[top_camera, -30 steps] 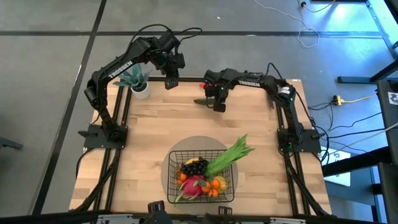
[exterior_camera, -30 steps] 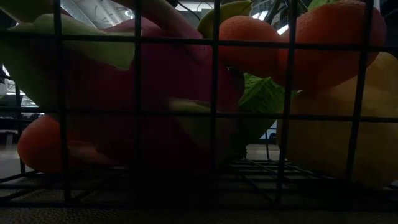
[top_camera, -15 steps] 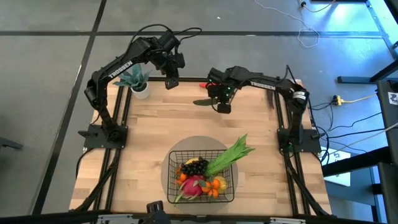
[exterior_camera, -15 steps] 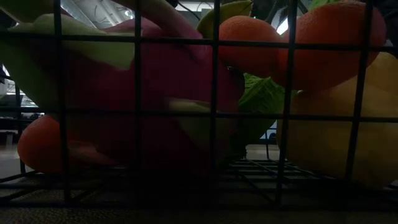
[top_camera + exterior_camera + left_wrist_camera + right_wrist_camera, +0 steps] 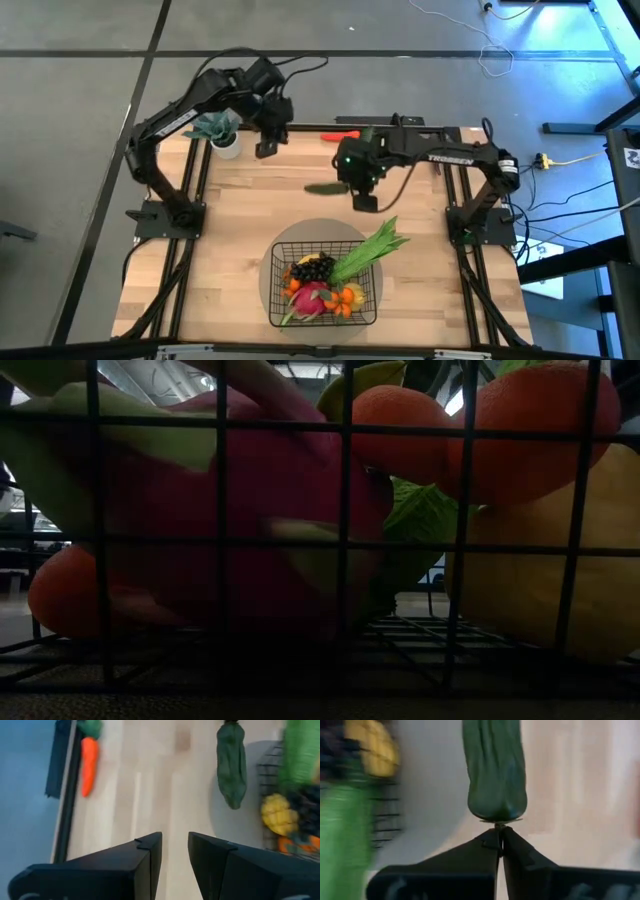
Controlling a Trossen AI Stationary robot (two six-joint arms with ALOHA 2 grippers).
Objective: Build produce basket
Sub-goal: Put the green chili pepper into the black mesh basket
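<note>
The black wire basket (image 5: 275,275) sits near the table's near edge on a grey round mat. It holds a pink dragon fruit (image 5: 310,297), oranges, grapes, a yellow mango and long green leafy stalks (image 5: 372,247) that stick out over its far right rim. My right gripper (image 5: 352,192) hovers at mid-table, just beyond the basket, shut on a long dark green pepper (image 5: 325,187). My left gripper (image 5: 265,150) hangs over the far left of the table, narrowly open and holding nothing. An orange carrot (image 5: 345,135) lies at the far edge. My right gripper (image 5: 499,837) pinches the green pepper's thin stem (image 5: 496,824) between its two fingertips. The fingers point nearly straight down, with the pepper sideways across them toward the table's left. The pepper's body (image 5: 495,770) sticks out beyond the fingertips and seems lifted off the wood.
A spiky blue-green plant in a white pot (image 5: 225,135) stands at the far left corner, beside my left arm. The low view looks through the basket's mesh (image 5: 345,540) at the dragon fruit (image 5: 270,490), oranges and mango. Bare wood lies left and right of the basket.
My right gripper has travelled from the far edge toward the near edge and the basket, carrying the green pepper with it. My left gripper has moved slightly toward the near left.
</note>
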